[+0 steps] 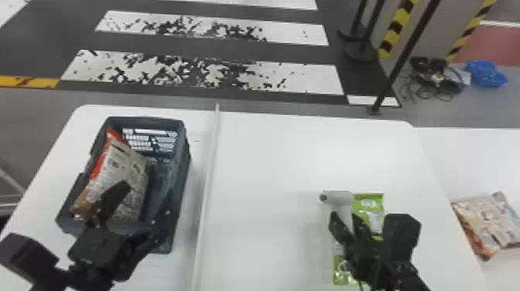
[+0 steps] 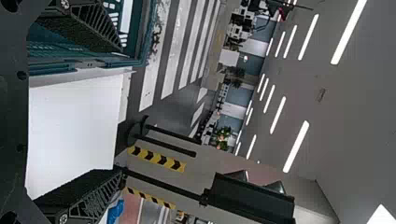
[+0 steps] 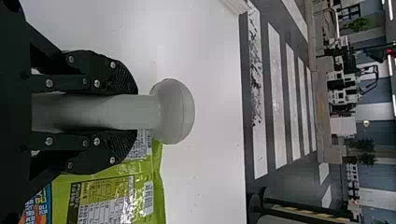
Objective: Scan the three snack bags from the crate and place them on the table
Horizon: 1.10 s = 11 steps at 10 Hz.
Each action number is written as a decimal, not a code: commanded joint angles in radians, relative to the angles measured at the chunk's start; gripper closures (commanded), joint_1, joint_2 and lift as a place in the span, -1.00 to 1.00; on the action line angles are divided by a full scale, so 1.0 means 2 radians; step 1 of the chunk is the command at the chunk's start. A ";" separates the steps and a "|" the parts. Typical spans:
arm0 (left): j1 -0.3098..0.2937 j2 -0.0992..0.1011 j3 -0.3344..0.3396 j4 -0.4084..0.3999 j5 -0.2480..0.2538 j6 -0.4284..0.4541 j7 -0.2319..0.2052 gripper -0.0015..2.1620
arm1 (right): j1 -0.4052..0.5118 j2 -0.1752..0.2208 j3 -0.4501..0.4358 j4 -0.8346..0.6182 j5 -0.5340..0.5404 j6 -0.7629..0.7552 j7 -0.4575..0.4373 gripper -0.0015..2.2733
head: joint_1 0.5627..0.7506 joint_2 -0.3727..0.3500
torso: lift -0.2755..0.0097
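Note:
My left gripper (image 1: 134, 216) is open over the near part of the dark crate (image 1: 185, 162), where a red and silver snack bag (image 1: 125, 162) leans on the left side. In the left wrist view, the gripper (image 2: 100, 112) has its fingers wide apart beside the crate's edge (image 2: 93, 64), with nothing between them. My right gripper (image 1: 348, 225) holds the grey scanner (image 1: 337, 197) upright above a green snack bag (image 1: 369, 207) lying on the table. The right wrist view has this gripper (image 3: 133, 112) closed around the handle below the scanner's rounded head (image 3: 177, 112); the green bag (image 3: 154, 186) lies beside it.
A raised white strip (image 1: 209, 166) divides the white table (image 1: 271, 162) between crate and scanner. Another snack bag (image 1: 489, 222) lies on the adjoining white surface (image 1: 476, 162) at far right. Dark posts (image 1: 398, 65) stand on the floor behind.

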 commanded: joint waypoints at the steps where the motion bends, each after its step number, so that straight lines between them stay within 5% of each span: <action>1: -0.001 0.000 0.002 0.002 0.001 0.000 0.000 -0.93 | -0.005 0.000 0.000 0.002 0.008 0.015 -0.003 0.93 | 0.41 -0.18 | 0.67; 8: -0.006 0.001 0.004 0.009 0.006 0.000 -0.007 -0.93 | -0.017 -0.001 -0.006 0.016 0.026 0.044 -0.012 0.93 | 0.41 -0.25 | 0.67; 11: -0.006 0.001 0.001 0.008 0.006 0.000 -0.008 -0.93 | 0.019 -0.001 -0.036 -0.049 -0.017 0.021 -0.004 0.93 | 0.41 -0.26 | 0.67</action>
